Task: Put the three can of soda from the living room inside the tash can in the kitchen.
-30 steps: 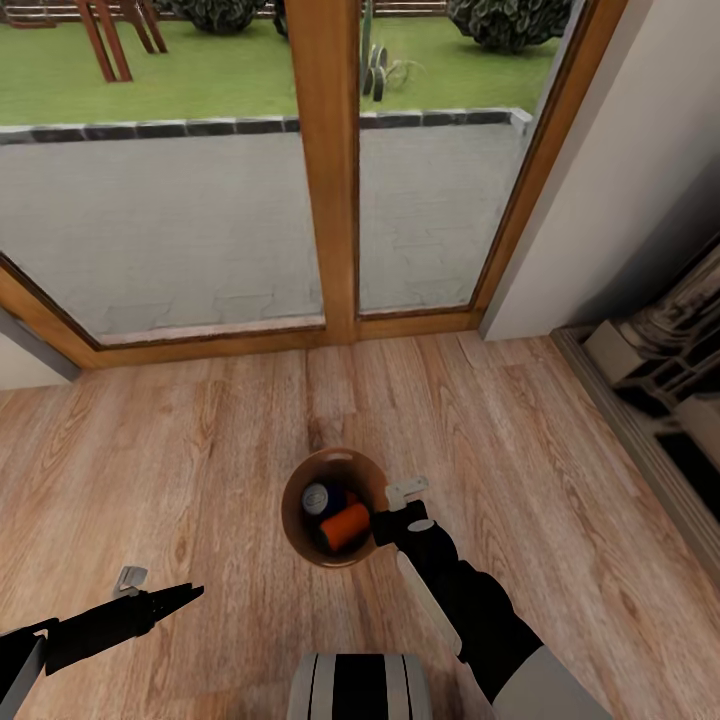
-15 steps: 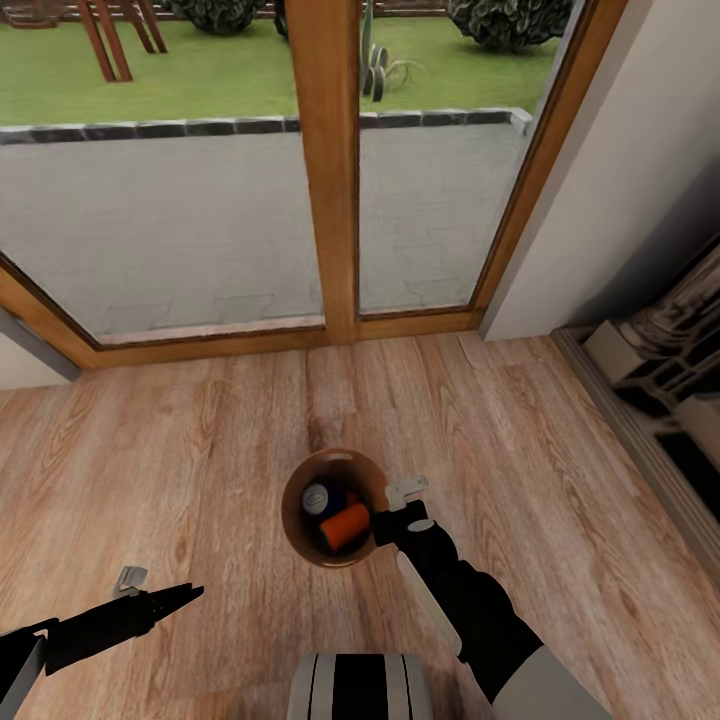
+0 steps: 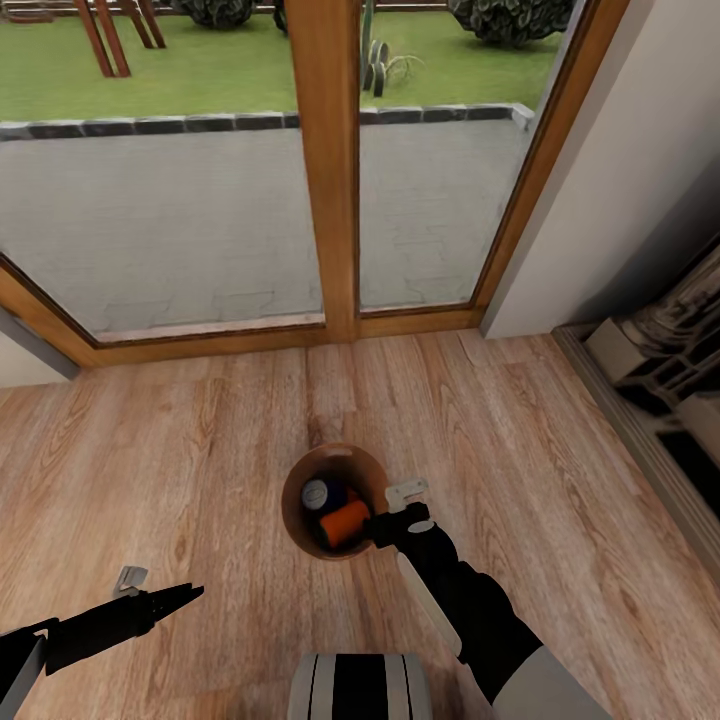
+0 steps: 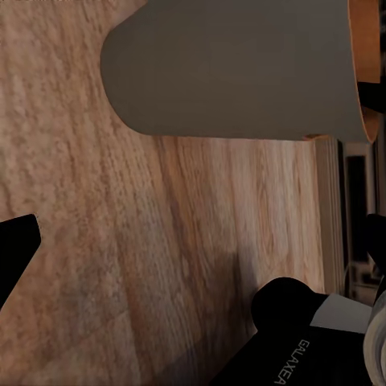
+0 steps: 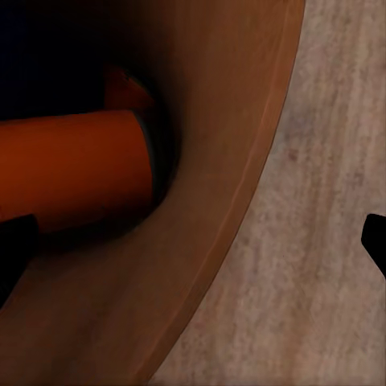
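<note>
A robot's head camera looks down at a pale wood floor (image 3: 200,440) in front of two wood-framed glass doors (image 3: 325,170), with a paved terrace and a lawn beyond the glass. An off-white wall (image 3: 620,180) runs along the right side, and dark cabinet parts show at the far right edge.

One small round trash can (image 3: 295,515) stands upright on the floor near the middle of the picture, brown inside. Inside it, two soda cans can be clearly counted: one orange can (image 3: 346,522) lying on its side, and one dark blue can (image 3: 318,493) with its silver top facing up, just beside the orange one. In the right wrist view, a sliver of a second orange can (image 5: 127,90) shows behind the first orange can (image 5: 72,169), both deep in the bin's brown interior (image 5: 233,121). That makes three cans in the bin, two orange and one blue.

The right gripper (image 3: 398,505) hovers at the bin's right rim, its jaws released and holding nothing; the two dark fingertips sit far apart at the edges of the right wrist view.

The left gripper (image 3: 190,594) hangs low over the floor, well apart from the bin, on the left. Its jaws are released. The left wrist view shows the bin's pale grey outside wall (image 4: 233,68) and two dark fingertips far apart at the edges.
</note>
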Robot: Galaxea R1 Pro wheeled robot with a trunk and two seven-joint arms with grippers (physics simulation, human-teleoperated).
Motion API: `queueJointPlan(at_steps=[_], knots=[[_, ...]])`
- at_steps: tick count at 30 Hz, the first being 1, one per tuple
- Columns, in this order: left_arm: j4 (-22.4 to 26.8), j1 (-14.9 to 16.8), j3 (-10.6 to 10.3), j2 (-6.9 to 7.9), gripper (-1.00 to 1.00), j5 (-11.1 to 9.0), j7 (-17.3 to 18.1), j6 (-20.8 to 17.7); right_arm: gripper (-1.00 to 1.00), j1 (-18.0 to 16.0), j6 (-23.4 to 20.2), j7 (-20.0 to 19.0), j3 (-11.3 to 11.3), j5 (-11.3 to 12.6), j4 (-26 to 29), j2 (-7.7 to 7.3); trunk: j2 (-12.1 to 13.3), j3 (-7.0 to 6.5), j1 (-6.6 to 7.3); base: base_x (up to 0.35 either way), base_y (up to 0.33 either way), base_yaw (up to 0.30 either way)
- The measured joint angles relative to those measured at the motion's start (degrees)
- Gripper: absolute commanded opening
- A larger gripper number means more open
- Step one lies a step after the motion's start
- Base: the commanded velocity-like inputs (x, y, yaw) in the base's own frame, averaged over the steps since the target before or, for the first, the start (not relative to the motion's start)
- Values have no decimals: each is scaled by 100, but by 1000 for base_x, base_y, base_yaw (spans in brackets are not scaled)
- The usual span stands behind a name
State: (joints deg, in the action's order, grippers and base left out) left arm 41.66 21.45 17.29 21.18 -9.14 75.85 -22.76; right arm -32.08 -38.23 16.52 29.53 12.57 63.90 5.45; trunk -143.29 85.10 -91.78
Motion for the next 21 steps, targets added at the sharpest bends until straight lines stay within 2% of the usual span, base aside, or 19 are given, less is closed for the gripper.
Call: queueJointPlan(at_steps=[21], knots=[[0, 0, 2, 0, 100, 0, 0, 0, 100, 0, 0, 0, 2, 0, 0, 0, 0, 0, 0, 0, 0, 0]])
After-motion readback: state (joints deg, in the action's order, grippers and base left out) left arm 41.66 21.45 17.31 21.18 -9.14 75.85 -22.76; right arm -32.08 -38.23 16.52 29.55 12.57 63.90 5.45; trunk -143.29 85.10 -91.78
